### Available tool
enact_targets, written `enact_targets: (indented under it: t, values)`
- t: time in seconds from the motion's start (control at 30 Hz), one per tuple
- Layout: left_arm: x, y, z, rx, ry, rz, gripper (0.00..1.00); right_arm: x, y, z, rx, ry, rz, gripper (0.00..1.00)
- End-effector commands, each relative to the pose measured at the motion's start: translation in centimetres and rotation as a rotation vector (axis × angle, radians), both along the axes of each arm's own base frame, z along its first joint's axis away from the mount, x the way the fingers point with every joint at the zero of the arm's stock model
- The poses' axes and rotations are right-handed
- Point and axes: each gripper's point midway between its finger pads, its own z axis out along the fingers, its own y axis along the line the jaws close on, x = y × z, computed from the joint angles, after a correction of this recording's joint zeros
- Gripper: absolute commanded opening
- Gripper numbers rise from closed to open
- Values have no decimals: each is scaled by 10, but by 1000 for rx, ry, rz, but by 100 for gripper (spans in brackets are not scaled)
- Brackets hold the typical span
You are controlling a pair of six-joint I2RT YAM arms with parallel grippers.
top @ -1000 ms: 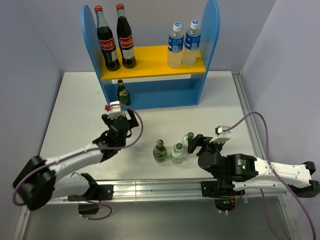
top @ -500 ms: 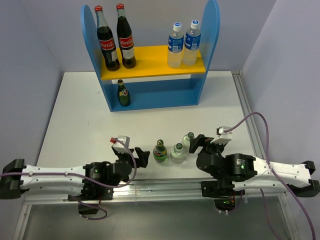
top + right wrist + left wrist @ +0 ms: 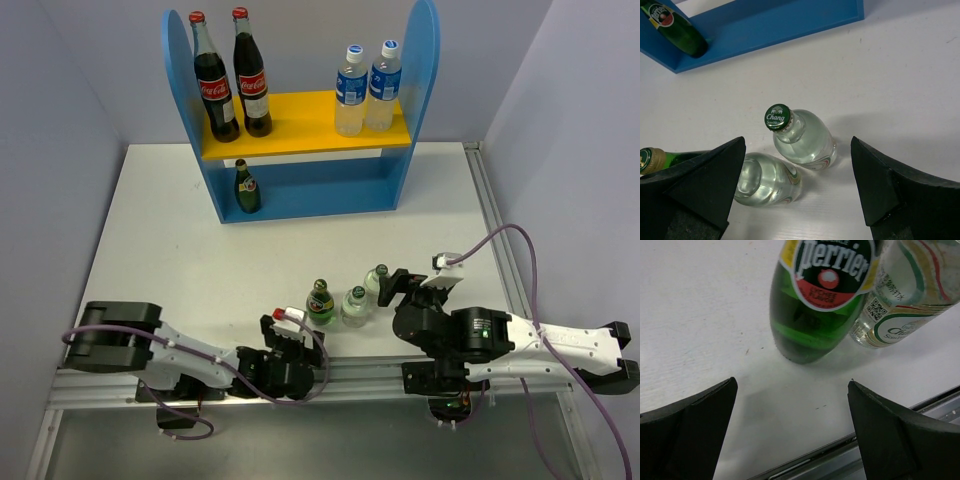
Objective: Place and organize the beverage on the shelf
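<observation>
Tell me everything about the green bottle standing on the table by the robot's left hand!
The green bottle is small and made of shiny dark green glass, with a gold-looking cap and a Perrier label edged in yellow. It stands upright on the white table, still capped. A clear bottle stands close beside it; I cannot tell if they touch. The left hand is open just in front of it, not touching it.

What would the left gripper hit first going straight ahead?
Probably the dark green, yellow-labelled glass bottle, standing just ahead of the open left gripper; the clear bottle sits right of that line.
</observation>
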Motion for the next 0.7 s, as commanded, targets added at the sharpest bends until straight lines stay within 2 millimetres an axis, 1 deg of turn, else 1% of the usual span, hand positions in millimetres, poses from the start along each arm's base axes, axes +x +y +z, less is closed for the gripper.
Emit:
enact_targets:
  t: [0.0,0.03,0.07,0.1,0.13,0.23,0.3,0.33,0.4,0.57,0.6,0.67]
  values:
    - [5,-28,21,-107,-58,44,99,2,1,12,42,-27,-16,93]
    - [5,-35,24,-119,-61,45,99,3,1,12,40,-28,-17,92]
    - [9,-36,19,-90,-72,50,99,2,2,13,46,-29,-13,93]
    - [10,-42,22,-94,-76,54,99,2,2,13,51,-30,-10,93]
    - [14,-42,18,-71,-87,63,99,2,1,13,50,-30,-10,93]
    - [24,-47,17,-55,-110,93,99,2,1,13,54,-30,-9,92]
    - [33,-48,18,-54,-117,116,98,2,1,13,59,-31,-9,93]
    - [41,-45,16,-41,-126,139,98,2,0,13,59,-31,-10,93]
    - [47,-47,16,-44,-129,150,98,2,0,13,60,-30,-9,92]
    - [69,-43,11,-15,-141,182,95,2,1,14,67,-32,-5,93]
    - [72,-45,12,-40,-138,180,93,2,1,14,70,-33,-7,93]
    - [81,-42,9,-25,-140,185,91,2,1,14,68,-33,-5,93]
